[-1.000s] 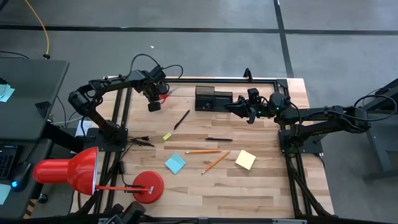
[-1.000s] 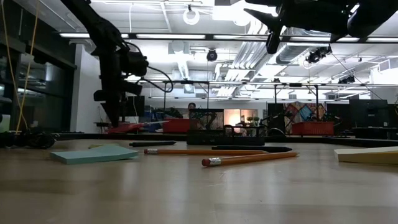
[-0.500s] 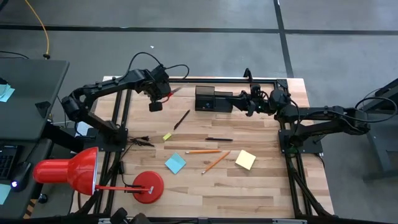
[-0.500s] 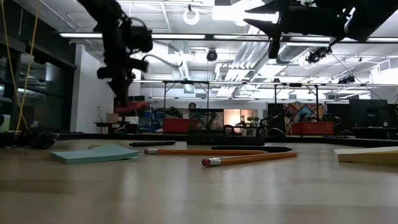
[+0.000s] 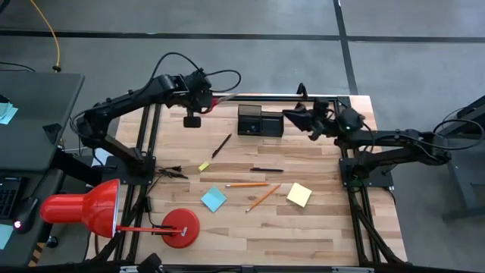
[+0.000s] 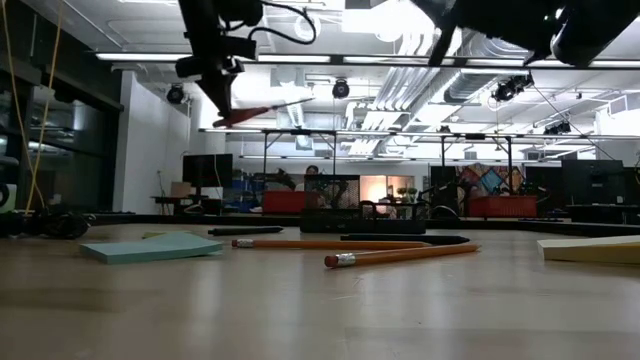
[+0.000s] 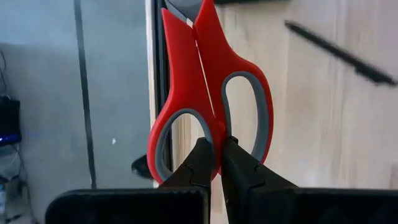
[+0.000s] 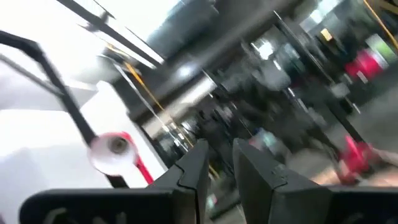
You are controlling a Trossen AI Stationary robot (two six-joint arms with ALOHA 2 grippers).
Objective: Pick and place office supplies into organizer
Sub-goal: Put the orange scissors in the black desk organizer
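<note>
My left gripper (image 5: 203, 98) is shut on the red-handled scissors (image 7: 208, 81) and holds them high above the table's far left part (image 6: 255, 110). The black organizer (image 5: 260, 120) stands at the far edge, right of them. My right gripper (image 5: 292, 114) hovers just right of the organizer, tipped upward, its fingers a little apart with nothing between them (image 8: 217, 155). Lying flat on the table are two black pens (image 5: 221, 145) (image 5: 267, 170), two orange pencils (image 5: 246, 184) (image 5: 262, 198), a blue pad (image 5: 214, 199), a yellow pad (image 5: 298, 195) and a tiny yellow block (image 5: 203, 166). My left gripper pinches the scissors between its two fingers where the two handle loops meet (image 7: 217, 127), at the handle end. The fingers come from above, slanting down. The scissors are lifted clear of the table, nearly level, blades (image 6: 295, 101) closed and pointing toward the organizer.
A big red desk lamp (image 5: 83, 208) with a round red base (image 5: 180, 227) stands at the near left. Black cables (image 5: 170, 173) lie at the left edge. A black metal frame (image 5: 303, 96) runs round the table's far edge and sides.
My left gripper has risen high from the table's far left, carrying the scissors with it and drifting toward the organizer; the scissors went from table height to well clear of it. My right gripper has tipped its fingers further upward beside the organizer.
</note>
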